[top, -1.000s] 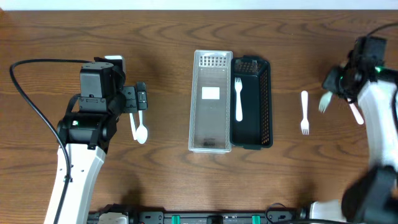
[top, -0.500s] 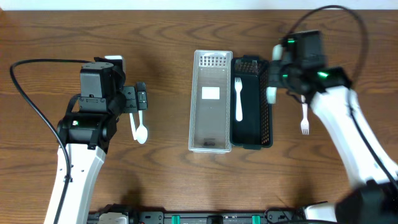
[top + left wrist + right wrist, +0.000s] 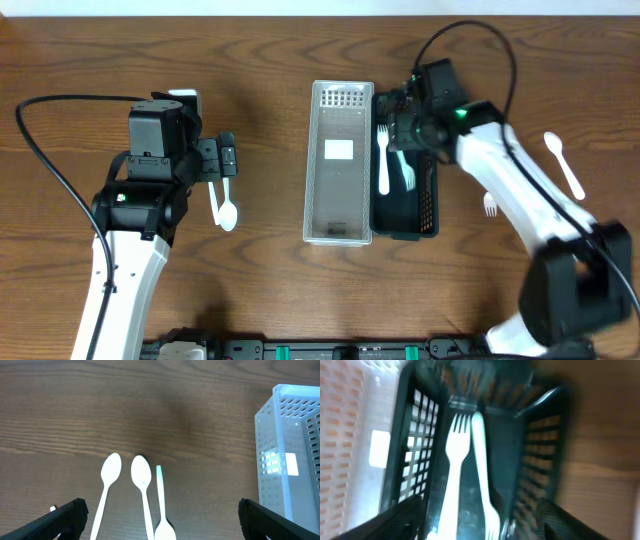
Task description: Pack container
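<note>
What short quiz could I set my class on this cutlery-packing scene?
1. True or false: the black basket has two white forks in it.
2. How many spoons show in the left wrist view? A) one B) three C) five
3. Fill in: the jaws of the left gripper stand ___.

Key: 1 true; 2 B; 3 open.
</note>
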{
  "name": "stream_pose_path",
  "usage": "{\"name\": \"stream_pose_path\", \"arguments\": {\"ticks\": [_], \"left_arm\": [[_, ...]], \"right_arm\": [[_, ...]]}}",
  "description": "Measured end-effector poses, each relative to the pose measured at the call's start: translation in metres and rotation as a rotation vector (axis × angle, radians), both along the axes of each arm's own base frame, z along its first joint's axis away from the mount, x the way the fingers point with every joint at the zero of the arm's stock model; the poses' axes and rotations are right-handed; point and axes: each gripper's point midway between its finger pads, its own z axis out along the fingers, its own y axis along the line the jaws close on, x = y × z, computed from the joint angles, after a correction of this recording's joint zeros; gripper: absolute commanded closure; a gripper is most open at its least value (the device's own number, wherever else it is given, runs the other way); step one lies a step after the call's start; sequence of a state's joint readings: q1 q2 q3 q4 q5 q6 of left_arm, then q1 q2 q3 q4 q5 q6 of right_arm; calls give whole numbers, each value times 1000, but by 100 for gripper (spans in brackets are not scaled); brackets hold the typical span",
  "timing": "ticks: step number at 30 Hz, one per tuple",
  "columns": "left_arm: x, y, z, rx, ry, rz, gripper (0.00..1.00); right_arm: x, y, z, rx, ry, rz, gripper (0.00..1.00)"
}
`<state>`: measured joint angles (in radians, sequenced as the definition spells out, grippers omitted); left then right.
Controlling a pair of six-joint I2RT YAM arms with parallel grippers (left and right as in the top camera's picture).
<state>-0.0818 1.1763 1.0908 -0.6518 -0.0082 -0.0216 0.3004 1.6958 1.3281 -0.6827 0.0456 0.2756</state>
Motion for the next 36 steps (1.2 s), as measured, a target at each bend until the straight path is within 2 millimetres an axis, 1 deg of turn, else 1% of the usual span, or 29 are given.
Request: {"name": "stream_pose_path", "arguments": {"ticks": [2, 3, 5, 6, 7, 8, 9, 10, 11, 14, 16, 20, 22, 23, 25, 29, 31, 36], "left_arm": [[0, 0, 0, 0, 1, 0, 2], [0, 0, 0, 0, 0, 0, 2], [0, 0, 0, 0, 0, 0, 2], [0, 0, 0, 0, 0, 0, 2], [0, 0, 0, 0, 0, 0, 2], [0, 0, 0, 0, 0, 0, 2], [0, 0, 0, 0, 0, 0, 2], [0, 0, 0, 0, 0, 0, 2], [0, 0, 0, 0, 0, 0, 2], [0, 0, 0, 0, 0, 0, 2], [0, 0, 0, 0, 0, 0, 2], [0, 0, 0, 0, 0, 0, 2], [0, 0, 0, 0, 1, 0, 2], [0, 0, 0, 0, 0, 0, 2], [0, 0, 0, 0, 0, 0, 2], [0, 0, 0, 0, 0, 0, 2], [0, 0, 0, 0, 0, 0, 2], [0, 0, 0, 0, 0, 0, 2]], "right_arm": [[2, -22, 36, -23, -98, -50, 15], [3, -40, 59, -39, -158, -89, 15], [2, -72, 87, -66, -227, -159, 16], [0, -95, 100, -84, -248, -210, 16], [-2, -107, 103, -98, -252, -239, 16], [-5, -125, 103, -112, -241, -280, 17], [-9, -142, 99, -126, -217, -318, 18], [-12, -154, 91, -137, -187, -344, 19], [-14, -166, 81, -147, -149, -370, 18], [-19, -187, 43, -164, -37, -413, 18], [-22, -192, 12, -163, 48, -416, 20], [-32, -184, -50, -131, 217, -379, 20], [-35, -181, -73, -121, 277, -360, 22], [-35, -179, -81, -115, 297, -349, 22], [-33, -177, -95, -113, 320, -324, 28], [-31, -176, -113, -112, 344, -297, 32], [-31, -176, -121, -111, 360, -291, 34], [-33, -173, -133, -97, 389, -276, 41]]}}
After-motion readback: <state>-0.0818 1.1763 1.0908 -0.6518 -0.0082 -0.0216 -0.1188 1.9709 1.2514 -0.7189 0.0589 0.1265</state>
